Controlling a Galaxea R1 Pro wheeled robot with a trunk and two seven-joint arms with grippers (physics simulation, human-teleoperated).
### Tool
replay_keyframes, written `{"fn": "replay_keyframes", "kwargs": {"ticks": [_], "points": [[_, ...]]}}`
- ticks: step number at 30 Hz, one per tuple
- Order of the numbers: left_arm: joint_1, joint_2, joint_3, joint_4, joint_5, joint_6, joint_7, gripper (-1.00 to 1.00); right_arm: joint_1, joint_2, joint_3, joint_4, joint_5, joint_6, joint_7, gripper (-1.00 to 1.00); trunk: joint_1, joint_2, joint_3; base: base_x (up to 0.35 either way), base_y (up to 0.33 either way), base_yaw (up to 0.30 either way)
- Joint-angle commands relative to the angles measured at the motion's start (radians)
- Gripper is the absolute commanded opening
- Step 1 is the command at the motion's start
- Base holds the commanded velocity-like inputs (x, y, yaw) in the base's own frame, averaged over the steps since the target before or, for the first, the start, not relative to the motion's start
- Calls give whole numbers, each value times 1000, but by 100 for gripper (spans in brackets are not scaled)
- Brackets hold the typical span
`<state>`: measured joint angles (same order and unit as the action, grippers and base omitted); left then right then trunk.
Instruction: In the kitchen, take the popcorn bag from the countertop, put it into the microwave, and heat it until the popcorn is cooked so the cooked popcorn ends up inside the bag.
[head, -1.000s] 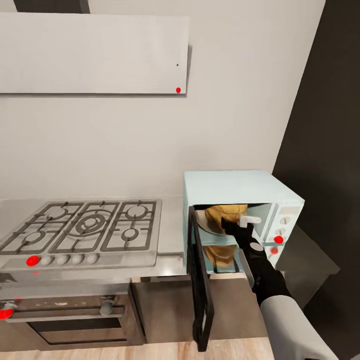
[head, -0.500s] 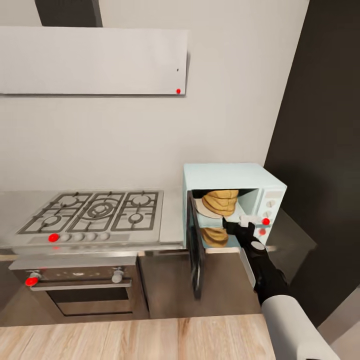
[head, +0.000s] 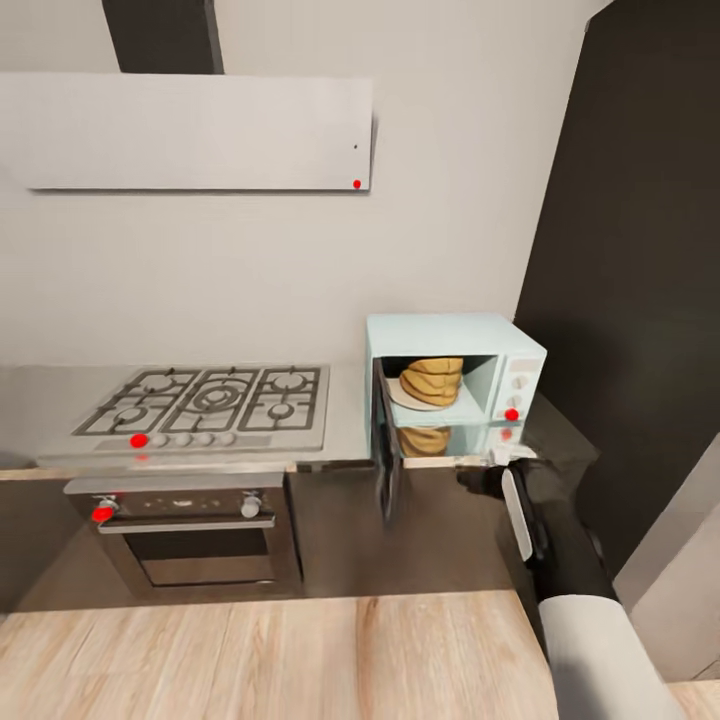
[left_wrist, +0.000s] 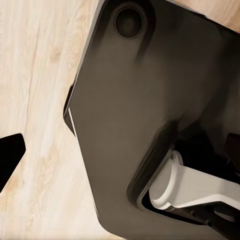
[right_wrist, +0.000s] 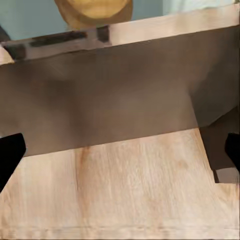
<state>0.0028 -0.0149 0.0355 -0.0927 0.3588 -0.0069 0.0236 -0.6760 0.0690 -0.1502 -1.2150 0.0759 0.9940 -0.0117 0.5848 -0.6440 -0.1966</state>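
Countertop (head: 345, 430) carries the microwave (head: 452, 350), door (head: 384, 450) swung open. Popcorn bag (head: 432, 381) sits inside on the plate (head: 400, 395). My right gripper (head: 492, 470) hangs below the microwave front, fingers spread, grasping nothing.

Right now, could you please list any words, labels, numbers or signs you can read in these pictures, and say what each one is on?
No readable text anywhere.
Microwave: side panel has round knobs and a red dot; any markings are too small to read.
Stove and oven: knobs and red dots, no legible labels.
Wall cabinet: red dot, no words.
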Motion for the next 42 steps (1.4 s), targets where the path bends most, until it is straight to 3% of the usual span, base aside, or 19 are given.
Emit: {"fn": "replay_keyframes", "kwargs": {"ticks": [1,4,6,7,9,11,14,17,21,37,42], "points": [[0,0,3,-1,2,-1,2,100,20,-3,-1,1,10,11,4,100,0,-1,-1,-345,0,0],[0,1,3,-1,3,-1,2,100,122,-34,1,10,17,19,3,100,0,-1,-1,-345,0,0],[0,2,3,-1,4,0,2,100,218,-67,1,141,39,-33,2,100,0,-1,-1,-251,0,0],[0,3,3,-1,4,0,2,100,239,-75,1,214,43,-74,2,100,0,-1,-1,-127,0,0],[0,4,1,-1,4,1,2,100,264,-92,2,431,51,-210,0,100,0,-1,-1,-53,0,0],[0,4,-1,-1,3,1,2,100,272,-100,6,701,59,-436,-2,100,0,-1,-1,-16,0,0],[0,4,-2,-1,4,1,2,100,275,-101,10,984,55,-752,-4,100,0,-1,-1,-4,0,0],[0,4,-1,-1,5,1,2,100,276,-96,11,1191,52,-952,-4,100,0,-1,-1,0,0,0],[0,4,0,-1,5,1,2,100,295,-91,11,1244,50,-1022,-4,100,0,-1,-1,0,0,0],[0,4,0,1,6,1,2,100,355,-99,11,1249,49,-1021,-5,100,0,-1,-1,0,0,0],[0,4,-3,1,2,1,2,100,442,-101,11,1249,51,-1032,-4,100,0,-1,-1,26,-19,0]]}}
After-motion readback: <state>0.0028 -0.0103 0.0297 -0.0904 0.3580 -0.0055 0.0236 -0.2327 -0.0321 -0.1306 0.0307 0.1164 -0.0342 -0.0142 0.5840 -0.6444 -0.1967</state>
